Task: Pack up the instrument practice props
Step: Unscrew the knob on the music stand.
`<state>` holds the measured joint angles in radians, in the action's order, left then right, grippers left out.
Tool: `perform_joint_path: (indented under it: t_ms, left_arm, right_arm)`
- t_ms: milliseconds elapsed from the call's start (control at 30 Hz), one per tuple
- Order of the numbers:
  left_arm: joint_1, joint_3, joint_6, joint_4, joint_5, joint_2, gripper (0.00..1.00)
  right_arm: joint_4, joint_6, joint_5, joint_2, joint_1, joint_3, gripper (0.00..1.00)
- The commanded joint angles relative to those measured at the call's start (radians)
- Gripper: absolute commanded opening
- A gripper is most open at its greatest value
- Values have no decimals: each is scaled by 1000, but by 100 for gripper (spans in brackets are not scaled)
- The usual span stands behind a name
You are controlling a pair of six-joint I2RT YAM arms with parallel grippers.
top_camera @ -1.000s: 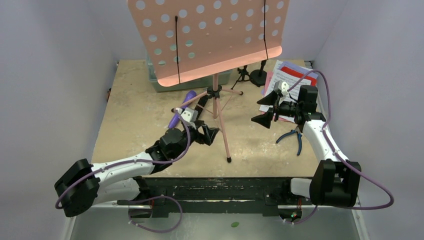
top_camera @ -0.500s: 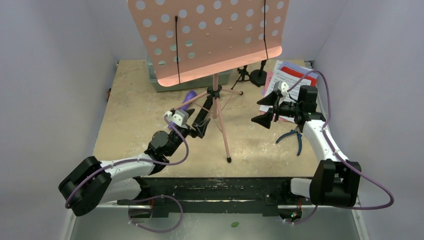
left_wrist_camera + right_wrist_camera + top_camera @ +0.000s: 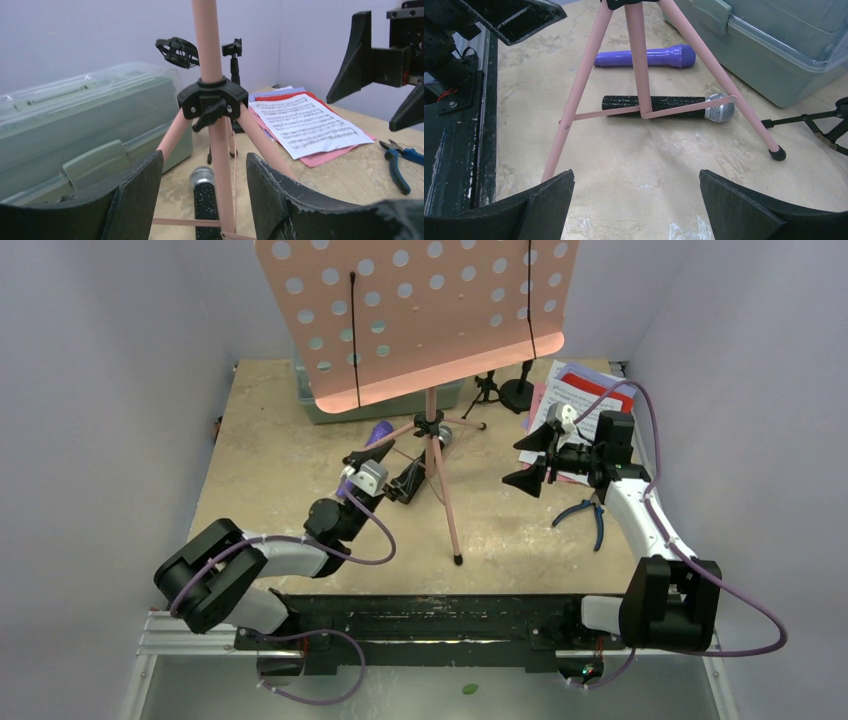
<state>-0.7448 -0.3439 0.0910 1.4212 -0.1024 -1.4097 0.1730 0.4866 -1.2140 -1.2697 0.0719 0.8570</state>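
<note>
The pink tripod (image 3: 432, 440) stands mid-table with its perforated tray (image 3: 420, 310) on top. My left gripper (image 3: 388, 468) is open, its jaws left of the tripod's post without touching it. The black silver-headed microphone (image 3: 205, 192) lies on the table well below the jaws, under the leg braces. The purple microphone (image 3: 646, 56) lies beyond it, partly hidden in the top view (image 3: 378, 432). My right gripper (image 3: 530, 462) is open and empty, held above the table right of the tripod. Red and white sheet-music pages (image 3: 590, 400) lie back right. Two black mic mounts (image 3: 487, 388) stand behind.
The grey-green plastic case (image 3: 75, 125) sits at the back left behind the tripod. Blue-handled pliers (image 3: 590, 515) lie near the right arm. The tripod's spread legs (image 3: 574, 95) and thin braces (image 3: 684, 107) cross the table's middle. Purple walls close in on all sides.
My left arm has reached forward, bringing its open jaws from the near side up beside the tripod's post. The right arm has not moved.
</note>
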Motion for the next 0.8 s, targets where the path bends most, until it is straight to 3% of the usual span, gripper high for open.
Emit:
perform_joint_path:
  t_ms: [0, 300, 767]
  left_arm:
    - [16, -59, 37, 110, 0, -24, 60]
    - [25, -130, -16, 108, 89, -86, 49]
    - [35, -182, -46, 110, 95, -138, 35]
  right_arm:
    - [18, 27, -10, -5, -4, 11, 99]
    - [25, 32, -11, -4, -4, 13, 99]
    - [29, 36, -14, -3, -4, 14, 99]
